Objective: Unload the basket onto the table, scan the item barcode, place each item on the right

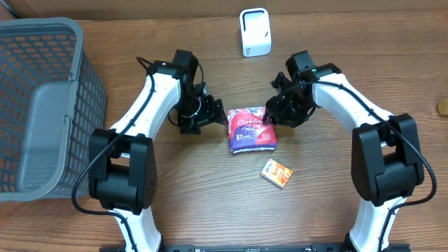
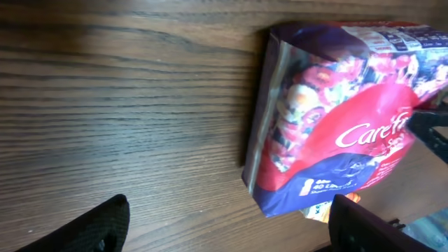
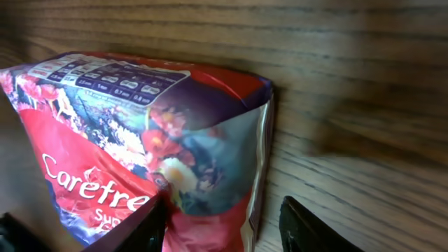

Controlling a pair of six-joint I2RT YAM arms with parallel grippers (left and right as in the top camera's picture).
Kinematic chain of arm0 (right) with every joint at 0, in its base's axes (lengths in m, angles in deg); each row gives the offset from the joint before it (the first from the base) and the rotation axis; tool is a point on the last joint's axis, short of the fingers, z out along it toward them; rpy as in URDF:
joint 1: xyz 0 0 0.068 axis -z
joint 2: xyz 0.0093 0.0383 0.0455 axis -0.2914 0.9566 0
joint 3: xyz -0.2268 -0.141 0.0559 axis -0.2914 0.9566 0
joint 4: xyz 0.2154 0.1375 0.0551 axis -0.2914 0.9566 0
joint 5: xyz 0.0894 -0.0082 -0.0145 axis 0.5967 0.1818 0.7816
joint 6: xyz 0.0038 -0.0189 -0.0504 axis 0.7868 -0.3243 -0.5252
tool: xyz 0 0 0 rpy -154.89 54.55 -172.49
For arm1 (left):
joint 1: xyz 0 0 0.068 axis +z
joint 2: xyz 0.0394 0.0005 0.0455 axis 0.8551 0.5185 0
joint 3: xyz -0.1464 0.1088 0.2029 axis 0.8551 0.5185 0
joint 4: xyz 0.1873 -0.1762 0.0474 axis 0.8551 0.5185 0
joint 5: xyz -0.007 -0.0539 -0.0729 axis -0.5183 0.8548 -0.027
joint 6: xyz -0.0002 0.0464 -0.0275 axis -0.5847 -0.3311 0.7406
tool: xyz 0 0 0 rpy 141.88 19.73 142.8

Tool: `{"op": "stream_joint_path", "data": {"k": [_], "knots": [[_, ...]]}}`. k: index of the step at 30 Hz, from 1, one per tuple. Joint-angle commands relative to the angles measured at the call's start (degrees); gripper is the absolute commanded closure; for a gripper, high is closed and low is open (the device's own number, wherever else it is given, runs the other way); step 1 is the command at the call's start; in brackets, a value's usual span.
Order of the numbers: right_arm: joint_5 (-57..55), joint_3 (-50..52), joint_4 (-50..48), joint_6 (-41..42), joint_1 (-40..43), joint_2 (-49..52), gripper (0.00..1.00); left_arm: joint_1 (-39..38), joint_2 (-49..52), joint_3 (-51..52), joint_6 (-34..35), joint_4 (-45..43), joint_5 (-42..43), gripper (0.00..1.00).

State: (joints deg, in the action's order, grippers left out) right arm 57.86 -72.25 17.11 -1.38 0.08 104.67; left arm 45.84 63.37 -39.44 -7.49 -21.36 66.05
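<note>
A red and purple Carefree pack [image 1: 252, 129] lies flat on the wooden table, printed front up; no barcode shows. My left gripper [image 1: 210, 115] hovers just left of it, open and empty; in the left wrist view the pack [image 2: 336, 112] sits beyond the gripper [image 2: 227, 224], off to the right. My right gripper [image 1: 278, 115] is at the pack's right end. In the right wrist view the gripper [image 3: 224, 224] stands open around a corner of the pack [image 3: 126, 133]: one finger [image 3: 150, 227] lies against the wrapper, while the other [image 3: 304, 227] stands clear of the seam over bare wood.
A white scanner [image 1: 254, 31] stands at the table's far edge. A small orange box [image 1: 276, 173] lies in front of the pack. A grey mesh basket [image 1: 42, 105] fills the left side.
</note>
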Motion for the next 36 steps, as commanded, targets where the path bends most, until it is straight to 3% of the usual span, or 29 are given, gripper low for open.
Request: {"op": "stream_joint_path", "data": {"k": [1,5,11,21,24,26,27,31,36], "knots": [[3.52,2.78,-1.22,0.48,0.22,-1.70,0.48,-0.63,0.33,0.00,-1.07,-0.24,-2.05,0.15],[3.52,3.04,-2.05,0.81,0.22,-1.70,0.75,-0.61,0.33,0.00,-1.07,-0.09,-2.23,0.15],[2.19,1.84,-0.92,0.94,1.73,-1.73,0.96,-0.61,0.33,0.00,-1.07,-0.13,-2.25,0.14],[-13.84,-13.42,11.80,2.12,3.43,-1.84,0.96,-0.61,0.33,0.00,-1.07,-0.26,-2.21,0.14],[-27.74,-18.27,16.94,9.22,3.37,-1.84,0.96,-0.61,0.33,0.00,-1.07,-0.31,-2.21,0.14],[-50.73,-22.77,25.22,20.17,2.56,-1.84,0.96,-0.61,0.33,0.00,-1.05,-0.37,-2.19,0.14],[-54.77,-23.08,26.40,22.21,2.51,-1.84,0.96,-0.61,0.33,0.00,-1.05,-0.48,-2.19,0.14],[-63.01,-23.19,29.75,28.87,2.69,-1.84,0.96,-0.61,0.33,0.00,-1.05,-0.81,-2.19,0.14],[-66.20,-23.08,29.57,29.73,3.39,-1.81,0.96,-0.61,0.33,0.00,-1.07,-0.81,-2.19,0.14]]}}
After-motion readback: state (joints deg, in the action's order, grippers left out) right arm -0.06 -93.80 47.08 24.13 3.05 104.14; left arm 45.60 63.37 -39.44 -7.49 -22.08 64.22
